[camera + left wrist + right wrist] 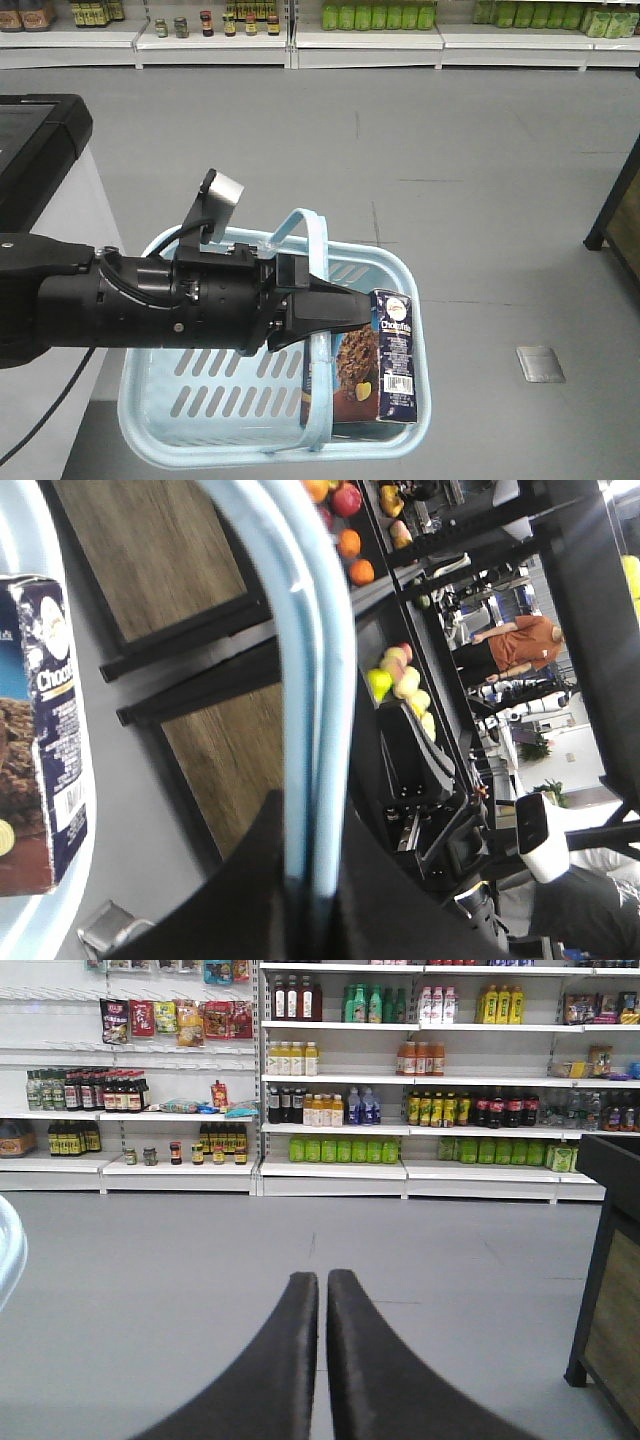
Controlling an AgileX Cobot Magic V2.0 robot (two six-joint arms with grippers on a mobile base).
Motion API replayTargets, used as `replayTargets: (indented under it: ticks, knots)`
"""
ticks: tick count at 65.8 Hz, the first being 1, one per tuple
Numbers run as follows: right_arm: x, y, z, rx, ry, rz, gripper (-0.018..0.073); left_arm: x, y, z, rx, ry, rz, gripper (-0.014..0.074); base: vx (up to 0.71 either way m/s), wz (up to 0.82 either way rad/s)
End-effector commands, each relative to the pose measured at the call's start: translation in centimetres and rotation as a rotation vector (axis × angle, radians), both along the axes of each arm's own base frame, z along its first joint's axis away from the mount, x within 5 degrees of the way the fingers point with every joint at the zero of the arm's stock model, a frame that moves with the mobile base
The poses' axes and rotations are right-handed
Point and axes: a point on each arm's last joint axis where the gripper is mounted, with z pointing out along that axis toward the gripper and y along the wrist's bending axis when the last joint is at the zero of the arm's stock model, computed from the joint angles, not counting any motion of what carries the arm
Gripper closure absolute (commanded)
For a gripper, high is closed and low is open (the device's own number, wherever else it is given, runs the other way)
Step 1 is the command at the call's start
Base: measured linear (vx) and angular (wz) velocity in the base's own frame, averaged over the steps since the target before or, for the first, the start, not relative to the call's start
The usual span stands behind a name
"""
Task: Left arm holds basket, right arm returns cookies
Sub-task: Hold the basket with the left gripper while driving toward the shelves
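Firmly, the left gripper (pixel 355 308) pinches the hoop handle (pixel 318 228) of the basket (pixel 180 452). Inside the basket, against its right wall, the cookies (pixel 392 365) carton stands upright. Clear of the basket, the right gripper (pixel 322 1290) is pressed together, empty, facing store shelves (pixel 330 1168).

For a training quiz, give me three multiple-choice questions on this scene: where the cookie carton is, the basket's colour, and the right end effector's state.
1. Where is the cookies carton? A in the basket; B on a shelf; C on the floor.
2. What colour is the basket? A red; B light blue; C green.
3. The right end effector is: A wide open; B gripping the carton; C shut and empty.
Answers: 1 A, it stands inside the basket's walls; 2 B, its walls are light blue; 3 C, its fingers lie together with nothing between.
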Motion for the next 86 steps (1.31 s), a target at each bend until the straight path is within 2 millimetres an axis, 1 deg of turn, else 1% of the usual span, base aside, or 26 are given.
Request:
replayTargets:
  ticks: [1, 58, 86]
  knots:
    - [-0.06, -0.03, 0.19, -0.009, -0.074, -0.006, 0.0570, -0.52, -0.11, 3.07, -0.140, -0.026, -0.007, 0.0599, 0.52, 0.01]
    - [-0.06, -0.03, 0.19, -0.009, -0.074, -0.006, 0.0570, -0.53, -0.11, 3.08, -0.140, -0.026, -0.007, 0.0599, 0.54, -0.04]
    - [-0.06, -0.03, 0.18, -0.009, -0.073, -0.006, 0.0570, -0.53, -0.11, 3.08, -0.140, -0.026, -0.007, 0.0599, 0.54, 0.05]
